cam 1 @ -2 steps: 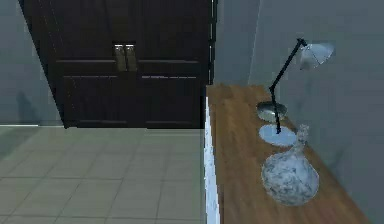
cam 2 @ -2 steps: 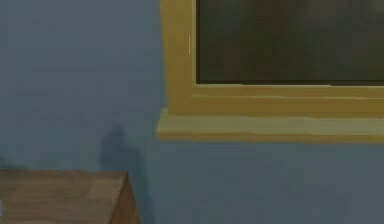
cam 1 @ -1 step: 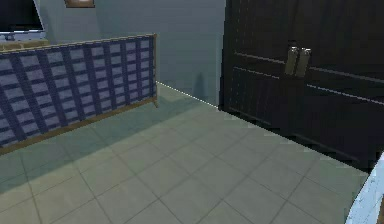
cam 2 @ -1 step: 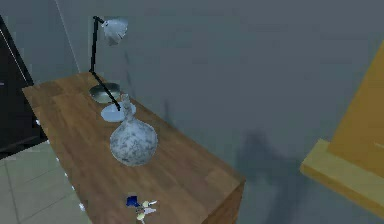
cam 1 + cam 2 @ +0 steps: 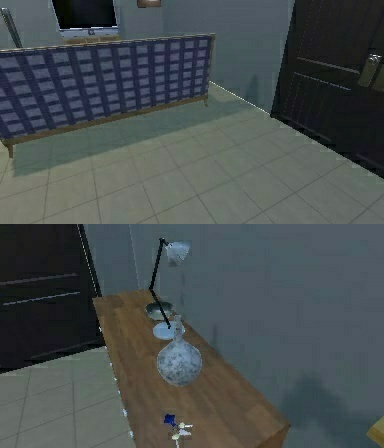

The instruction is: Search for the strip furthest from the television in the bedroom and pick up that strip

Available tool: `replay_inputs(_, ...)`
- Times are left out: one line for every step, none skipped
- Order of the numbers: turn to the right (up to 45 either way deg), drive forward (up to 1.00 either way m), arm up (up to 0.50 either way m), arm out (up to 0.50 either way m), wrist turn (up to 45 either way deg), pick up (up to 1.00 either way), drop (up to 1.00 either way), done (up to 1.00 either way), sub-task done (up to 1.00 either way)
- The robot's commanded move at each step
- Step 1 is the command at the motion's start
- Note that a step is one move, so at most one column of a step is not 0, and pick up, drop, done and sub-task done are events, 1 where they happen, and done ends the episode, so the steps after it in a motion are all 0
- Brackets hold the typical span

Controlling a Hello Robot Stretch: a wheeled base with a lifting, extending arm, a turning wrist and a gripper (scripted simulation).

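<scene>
We judge the task to be at the search stage: locating the strip, approaching it and grasping it all seem left to do. The gripper's state we cannot tell. At the forward view's upper left a dark flat rectangular screen, probably the television, sits behind a blue checked fabric panel in a wooden frame. In the arm side view a long brown wooden sideboard carries a round mottled grey-blue vase, a black-armed desk lamp with a white shade and, at lower middle, a tiny blue-and-white blob. Whether that is the strip we cannot tell, nor its long axis or heading.
</scene>
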Motion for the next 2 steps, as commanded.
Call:
replay_inputs(0.0,0.00,0.50,0.00,0.0,0.00,0.00,0.00,0.00)
replay_inputs(0.0,0.00,0.38,0.00,0.0,0.00,0.00,0.00,0.00)
